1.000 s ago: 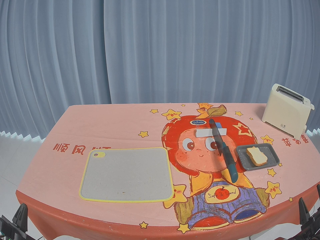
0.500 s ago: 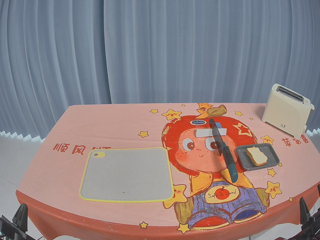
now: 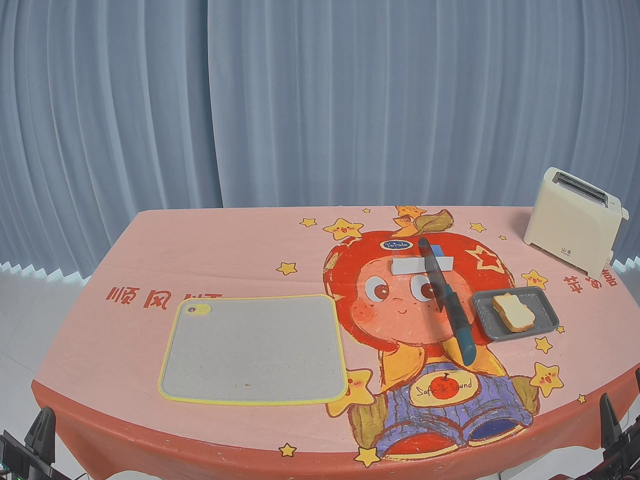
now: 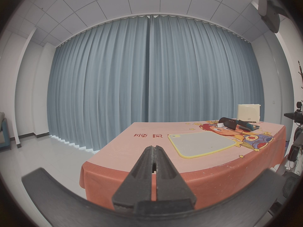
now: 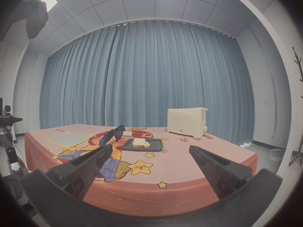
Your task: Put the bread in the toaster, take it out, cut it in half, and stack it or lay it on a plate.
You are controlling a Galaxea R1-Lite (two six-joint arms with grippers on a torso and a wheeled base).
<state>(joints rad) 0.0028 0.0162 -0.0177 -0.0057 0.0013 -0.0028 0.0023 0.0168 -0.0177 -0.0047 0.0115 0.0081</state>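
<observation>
The bread (image 3: 513,311) lies flat on a grey plate (image 3: 485,316) near the right edge of the tabletop (image 3: 200,255). The toaster (image 3: 575,221) stands at the far right corner, apart from the plate, and its slot is on top. A knife (image 3: 448,295) lies just beside the plate, on the plate's left. Its blue handle points to the front edge, and its dark blade rests on a small white block (image 3: 405,266). A grey board (image 3: 253,349) with a yellow rim lies flat near the front edge, on the left side.

The left end effector (image 4: 154,148) hangs off the tabletop by the front left corner. Its fingers are pressed together and it has hold of nothing. The right end effector (image 5: 150,148) hangs off the front right corner. Its fingers are spread wide apart with nothing between them.
</observation>
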